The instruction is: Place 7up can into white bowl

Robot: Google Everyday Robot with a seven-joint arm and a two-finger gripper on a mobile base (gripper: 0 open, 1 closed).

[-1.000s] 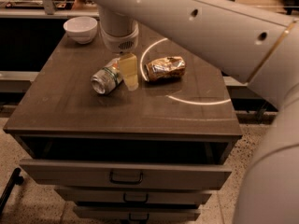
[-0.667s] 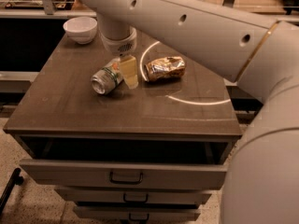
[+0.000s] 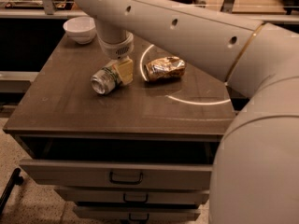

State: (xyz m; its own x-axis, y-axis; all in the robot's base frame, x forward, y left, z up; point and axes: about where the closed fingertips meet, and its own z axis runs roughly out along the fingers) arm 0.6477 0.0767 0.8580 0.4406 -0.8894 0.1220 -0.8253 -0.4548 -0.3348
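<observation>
At the far left corner of the table (image 3: pixel 60 111) the white bowl (image 3: pixel 80 29) is set upright, well apart from the 7up can (image 3: pixel 105 80), which is laid on its side nearer the middle, silver top turned toward the front left. The gripper (image 3: pixel 121 73) is positioned from above at the can's rear end — whether it is clamped or apart cannot be told — and just beside it, to the right, a gold foil snack bag (image 3: pixel 164 68) is seen.
</observation>
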